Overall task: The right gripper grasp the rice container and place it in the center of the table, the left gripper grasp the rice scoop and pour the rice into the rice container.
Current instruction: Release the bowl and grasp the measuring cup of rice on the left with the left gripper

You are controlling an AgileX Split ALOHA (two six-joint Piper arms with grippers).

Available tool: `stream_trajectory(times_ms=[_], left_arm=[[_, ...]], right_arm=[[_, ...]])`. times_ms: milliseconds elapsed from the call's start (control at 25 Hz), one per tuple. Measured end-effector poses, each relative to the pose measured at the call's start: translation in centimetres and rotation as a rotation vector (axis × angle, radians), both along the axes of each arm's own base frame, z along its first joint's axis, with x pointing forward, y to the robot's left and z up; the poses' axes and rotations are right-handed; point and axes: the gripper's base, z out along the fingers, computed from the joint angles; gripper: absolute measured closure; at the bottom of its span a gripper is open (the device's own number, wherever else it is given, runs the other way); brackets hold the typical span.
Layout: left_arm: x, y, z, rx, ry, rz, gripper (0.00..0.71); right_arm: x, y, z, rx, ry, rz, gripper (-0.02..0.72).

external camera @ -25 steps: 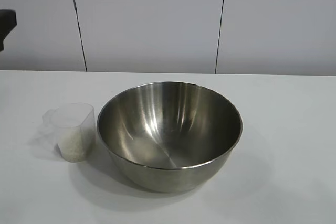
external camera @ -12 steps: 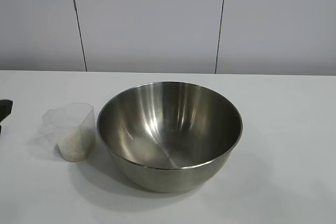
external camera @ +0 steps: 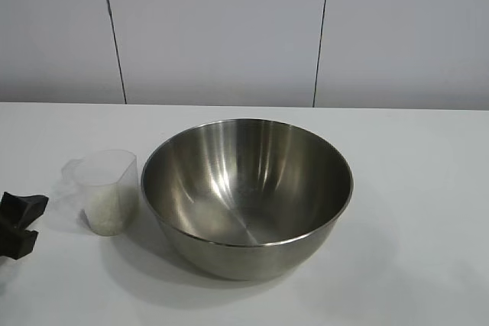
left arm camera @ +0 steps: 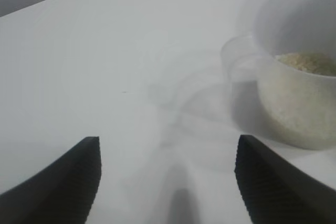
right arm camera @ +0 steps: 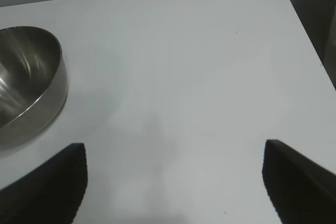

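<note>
The rice container (external camera: 247,195), a large shiny steel bowl, stands empty at the table's middle; its side shows in the right wrist view (right arm camera: 26,82). The rice scoop (external camera: 105,190), a small clear plastic cup holding rice (left arm camera: 310,62), stands just left of the bowl with its handle tab to the left; it also shows in the left wrist view (left arm camera: 294,77). My left gripper (external camera: 17,223) is low over the table at the left edge, open and empty, a short way left of the scoop; its fingers (left arm camera: 68,182) stand wide apart. My right gripper (right arm camera: 173,153) is open and empty over bare table right of the bowl.
The white table (external camera: 428,188) runs back to a grey panelled wall (external camera: 221,28). The table's corner and edge show in the right wrist view (right arm camera: 299,19).
My left gripper has come down from the upper left edge to table height and moved in toward the scoop. The bowl and scoop have not moved.
</note>
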Motion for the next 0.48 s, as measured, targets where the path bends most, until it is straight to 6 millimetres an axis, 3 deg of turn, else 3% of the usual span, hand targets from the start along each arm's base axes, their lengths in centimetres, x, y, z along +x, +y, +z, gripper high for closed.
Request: stream_trajectory(times_ms=[480], left_arm=[[1.4,-0.9,-2.0,0.008,0.035,-0.054,0.195]], right_arm=[[0.0,0.0,0.0,0.0,0.001,0.0,0.082]])
